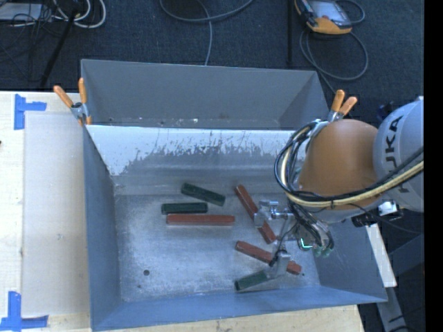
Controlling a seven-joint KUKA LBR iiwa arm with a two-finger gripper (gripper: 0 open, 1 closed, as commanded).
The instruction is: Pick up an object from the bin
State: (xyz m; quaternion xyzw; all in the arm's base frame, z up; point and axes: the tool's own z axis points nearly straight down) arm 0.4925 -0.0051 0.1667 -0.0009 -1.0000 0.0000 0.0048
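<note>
White arm (405, 158) lettered "KA" over grey bin (104, 254), gripper (280, 254) low at front right, above red-brown bar (250, 250) and dark green bar (250, 281); open or closed, cannot tell

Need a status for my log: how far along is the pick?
Done: the gripper is down in the bin's right front corner, beside a red-brown bar and a dark green bar. In hand: the grasp itself; no bar visibly held yet. Left: gripping one bar and lifting it out.
</note>
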